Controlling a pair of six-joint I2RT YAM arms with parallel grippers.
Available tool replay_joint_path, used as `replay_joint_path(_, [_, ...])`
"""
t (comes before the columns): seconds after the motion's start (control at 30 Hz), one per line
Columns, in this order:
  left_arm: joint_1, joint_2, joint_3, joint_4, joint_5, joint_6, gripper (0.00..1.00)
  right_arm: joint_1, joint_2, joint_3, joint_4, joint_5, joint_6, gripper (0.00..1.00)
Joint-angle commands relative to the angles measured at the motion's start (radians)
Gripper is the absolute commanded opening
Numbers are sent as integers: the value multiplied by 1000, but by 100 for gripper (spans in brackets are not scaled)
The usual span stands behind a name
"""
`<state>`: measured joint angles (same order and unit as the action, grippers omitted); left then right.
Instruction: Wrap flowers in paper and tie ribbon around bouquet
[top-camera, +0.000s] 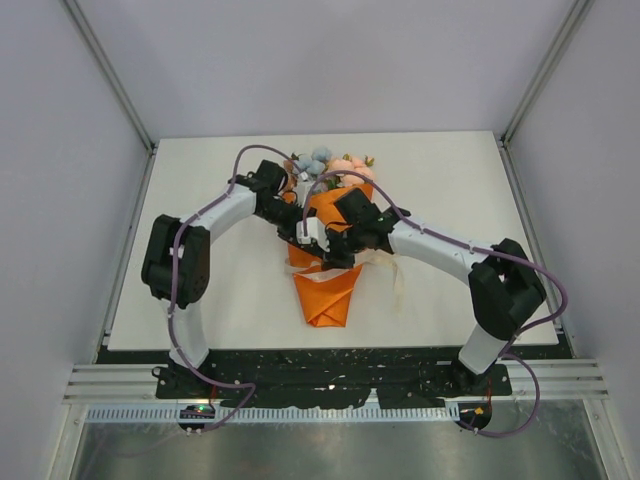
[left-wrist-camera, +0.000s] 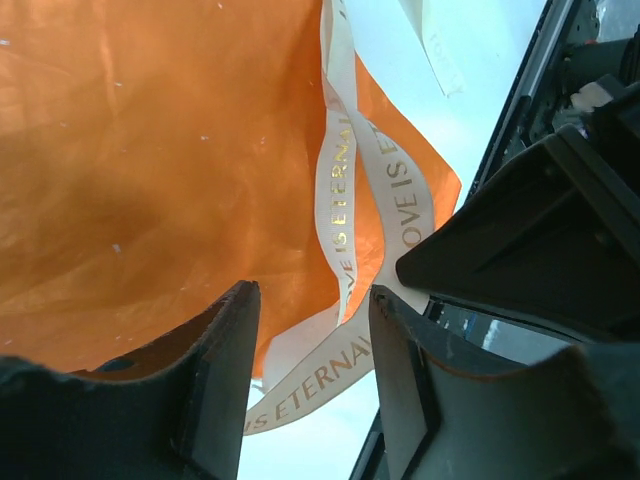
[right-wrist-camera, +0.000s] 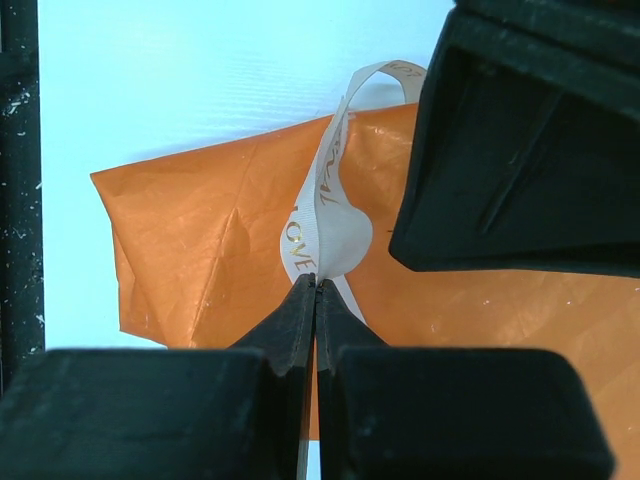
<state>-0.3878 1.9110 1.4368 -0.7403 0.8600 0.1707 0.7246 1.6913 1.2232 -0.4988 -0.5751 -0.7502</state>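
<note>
Found orange crinkly-paper bouquet (top-camera: 328, 295) lying between table (top-camera: 200, 180) edges, cream satin ribbon (right-wrist-camera: 335, 235) pinched by clenched right gripper (right-wrist-camera: 316, 290), left gripper (left-wrist-camera: 315, 300) parted astride it.

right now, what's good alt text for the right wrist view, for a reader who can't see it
The right gripper has its fingers shut on the cream ribbon with gold lettering where it crosses the orange paper. White table shows behind; a black part of the other arm fills the upper right.
</note>
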Motion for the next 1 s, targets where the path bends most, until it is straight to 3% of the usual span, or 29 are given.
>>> replay_joint_path(0.0, [-26, 39, 56, -105, 45, 41, 49, 7, -81, -17, 49, -31, -17, 6])
replay_joint_path(0.2, [-60, 80, 74, -180, 56, 92, 36, 15, -100, -57, 78, -29, -32, 5])
replay_joint_path(0.37, [-68, 85, 73, -208, 79, 110, 33, 21, -110, -74, 91, -28, -38, 5])
replay_joint_path(0.5, [-74, 89, 80, -255, 93, 162, 46, 27, -108, -77, 91, -28, -41, 5])
replay_joint_path(0.8, [-89, 117, 65, -245, -10, 181, 58, 30, -94, -85, 92, -23, -47, 5])
replay_joint_path(0.97, [-103, 126, 66, -261, -42, 214, 58, 32, -90, -88, 94, -23, -48, 5])
